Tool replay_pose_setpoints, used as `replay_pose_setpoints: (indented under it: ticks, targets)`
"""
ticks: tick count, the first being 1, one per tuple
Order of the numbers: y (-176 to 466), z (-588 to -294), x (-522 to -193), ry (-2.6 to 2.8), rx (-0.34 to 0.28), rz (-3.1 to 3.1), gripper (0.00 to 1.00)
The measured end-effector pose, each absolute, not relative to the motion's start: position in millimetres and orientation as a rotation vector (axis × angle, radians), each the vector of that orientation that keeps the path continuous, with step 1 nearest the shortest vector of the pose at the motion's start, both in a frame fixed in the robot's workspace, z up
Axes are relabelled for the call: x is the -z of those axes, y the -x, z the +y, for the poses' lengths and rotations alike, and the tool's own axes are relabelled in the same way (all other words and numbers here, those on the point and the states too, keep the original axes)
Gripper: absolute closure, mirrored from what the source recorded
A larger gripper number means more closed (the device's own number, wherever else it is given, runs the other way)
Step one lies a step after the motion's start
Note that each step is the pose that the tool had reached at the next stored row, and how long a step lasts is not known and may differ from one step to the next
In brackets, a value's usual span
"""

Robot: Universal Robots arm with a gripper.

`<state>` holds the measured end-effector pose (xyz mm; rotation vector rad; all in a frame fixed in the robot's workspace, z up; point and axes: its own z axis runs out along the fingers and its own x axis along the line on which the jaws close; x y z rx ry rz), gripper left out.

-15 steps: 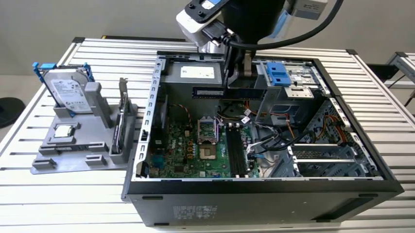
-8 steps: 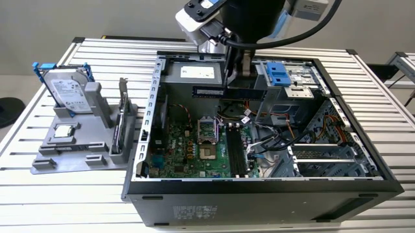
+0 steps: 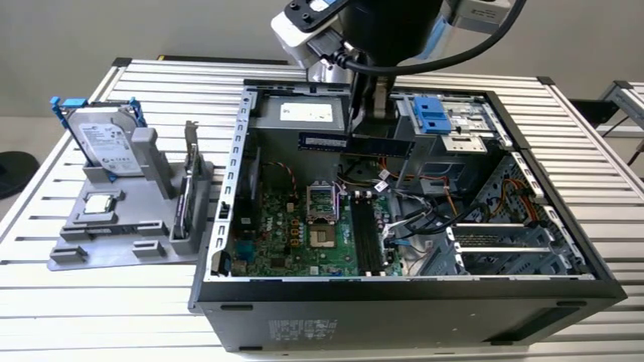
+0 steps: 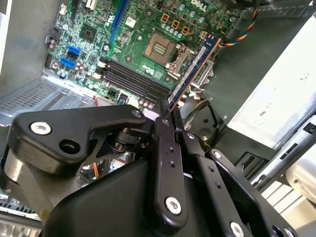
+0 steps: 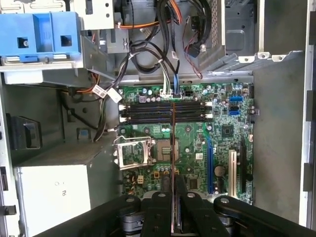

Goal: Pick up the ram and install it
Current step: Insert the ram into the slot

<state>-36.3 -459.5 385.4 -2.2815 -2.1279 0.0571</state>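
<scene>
While the tool [image 3: 367, 124] is clamped on the ram [image 3: 322, 141], holding it level above the far part of the open computer case [image 3: 403, 302] and just near of the power supply [image 3: 302, 113], the chief hazard, as I judge it, is heading. In the first wrist view the stick shows edge-on and runs across the memory slots [image 5: 163, 112] rather than along them. Pressed down like this, its contact edge would strike the slot walls or the motherboard [image 5: 197, 143] instead of seating. A second risk is the loose cables [image 5: 168, 74] that hang just beyond the far ends of the slots; a descending stick or finger could snag them. The open processor socket [image 5: 132, 153] lies right beside the slots, and a drift that way could hit it. The grip is on a thin board, so the stick could tilt or slip between the fingers under load. As for writing, the ram bears a small pale label, the power supply a white one, and the hard drive [image 3: 105, 143] on the grey stand [image 3: 121, 241], at the exterior view's left on the tabletop [image 3: 593, 143], another. The case's near wall has a faint printed block; none of it is legible enough to quote.
</scene>
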Motion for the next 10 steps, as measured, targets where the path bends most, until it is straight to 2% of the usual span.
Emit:
replay_pose_setpoints:
  ticks: [10]
  targets:
    - [36.3, -459.5, -385.3, 2.282, -0.057, -2.127, 1.00]
